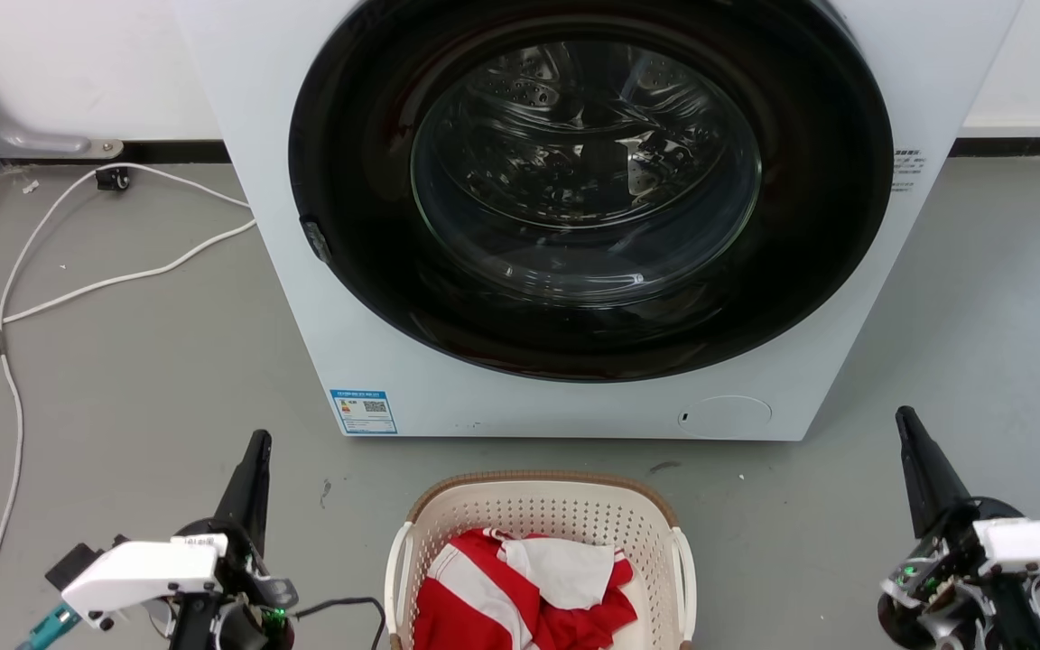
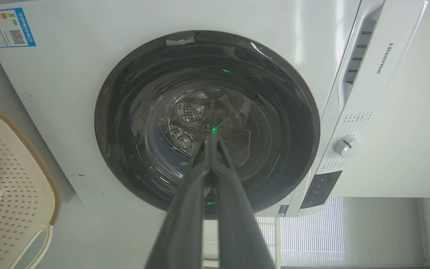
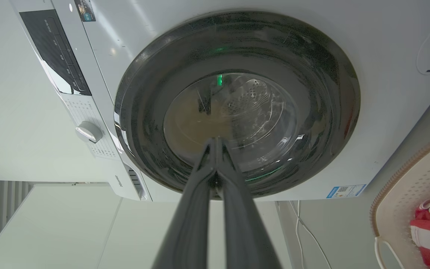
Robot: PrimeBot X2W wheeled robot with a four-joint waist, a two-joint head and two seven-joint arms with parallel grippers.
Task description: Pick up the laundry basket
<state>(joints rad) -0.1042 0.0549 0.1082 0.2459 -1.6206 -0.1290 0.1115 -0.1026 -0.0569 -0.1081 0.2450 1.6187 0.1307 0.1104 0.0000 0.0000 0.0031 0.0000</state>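
Observation:
The cream laundry basket (image 1: 538, 515) with a brown rim and white side handles sits on the floor at the bottom centre, holding red and white clothes (image 1: 520, 587). Part of the laundry basket (image 2: 9, 175) shows at the left of the left wrist view, and the laundry basket (image 3: 405, 194) also appears at the right edge of the right wrist view. My left gripper (image 1: 258, 442) is shut and empty, well to the basket's left. On the far right my right gripper (image 1: 905, 417) is likewise shut and empty. In each wrist view, the left gripper (image 2: 210, 139) and right gripper (image 3: 215, 141) have their fingertips touching.
A white front-loading washing machine (image 1: 412, 361) with a closed dark round door (image 1: 588, 190) stands just behind the basket. White cables (image 1: 78, 289) trail over the grey floor at the left. Bare floor lies on both sides of the basket.

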